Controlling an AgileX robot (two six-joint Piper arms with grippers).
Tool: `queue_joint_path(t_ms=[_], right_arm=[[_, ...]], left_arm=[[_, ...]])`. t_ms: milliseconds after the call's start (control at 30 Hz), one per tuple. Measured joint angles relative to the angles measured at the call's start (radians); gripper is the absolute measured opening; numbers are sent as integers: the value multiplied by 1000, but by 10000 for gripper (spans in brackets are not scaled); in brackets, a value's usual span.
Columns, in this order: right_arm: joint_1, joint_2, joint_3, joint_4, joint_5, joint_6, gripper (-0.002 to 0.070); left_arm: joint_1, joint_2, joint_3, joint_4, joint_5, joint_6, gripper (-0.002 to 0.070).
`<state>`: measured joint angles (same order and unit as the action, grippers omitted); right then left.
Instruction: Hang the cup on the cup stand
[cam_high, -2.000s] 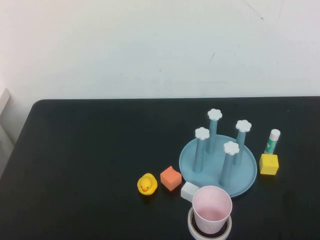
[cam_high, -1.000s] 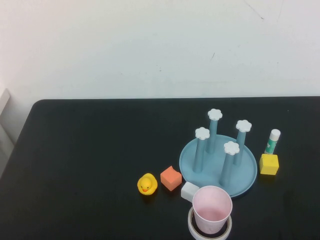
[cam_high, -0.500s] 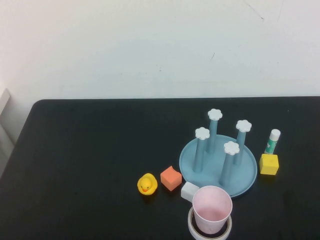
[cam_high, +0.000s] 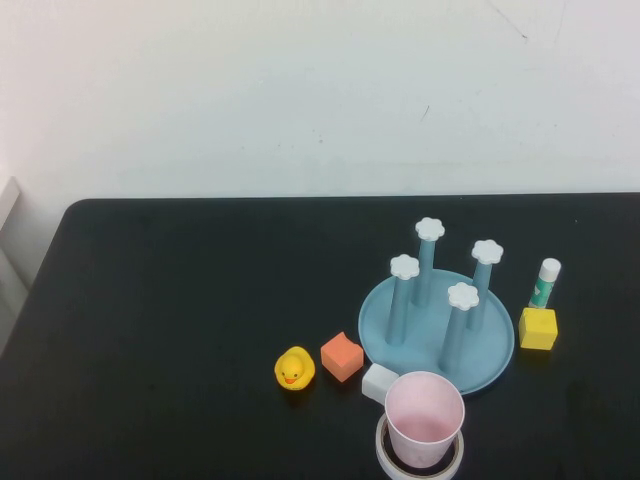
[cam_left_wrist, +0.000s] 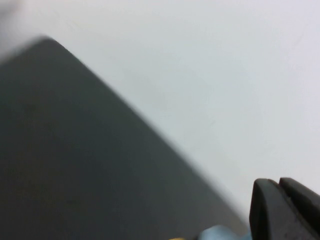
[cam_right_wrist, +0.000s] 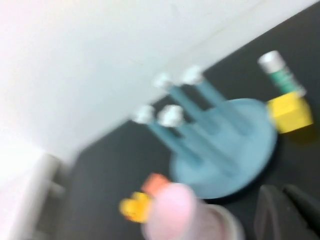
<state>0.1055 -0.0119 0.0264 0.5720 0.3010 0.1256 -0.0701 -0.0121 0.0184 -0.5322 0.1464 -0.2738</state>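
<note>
Nothing done yet. Cup (cam_high: 425, 418) upright at lower centre-right, probably inside tape ring (cam_high: 387, 455), just below cup stand (cam_high: 437, 320). Left hand (cam_left_wrist: 282, 210), right hand (cam_right_wrist: 287, 215) both closed, empty, off the worktop (cam_high: 180, 300). Grasp, invert, hang remain.

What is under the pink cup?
The pink cup stands upright in a white tape ring; only the ring's rim shows around its base. Whatever lies inside the ring is covered. Both grippers stay away, shut.
</note>
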Motion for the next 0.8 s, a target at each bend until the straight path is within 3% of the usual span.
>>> queue_joint_path(t_ms=[133, 567, 700, 800], right_arm=[[0, 0, 0, 116, -6, -17, -1], [0, 0, 0, 137, 65, -279, -1], [0, 0, 0, 142, 65, -309, -1], [0, 0, 0, 142, 65, -317, -1]], left_arm=[[0, 0, 0, -177, -59, -36, -1], [0, 0, 0, -222, -223, -41, -1], [0, 0, -6, -127, -216, -41, -1], [0, 13, -104, 20, -36, -23, -1]])
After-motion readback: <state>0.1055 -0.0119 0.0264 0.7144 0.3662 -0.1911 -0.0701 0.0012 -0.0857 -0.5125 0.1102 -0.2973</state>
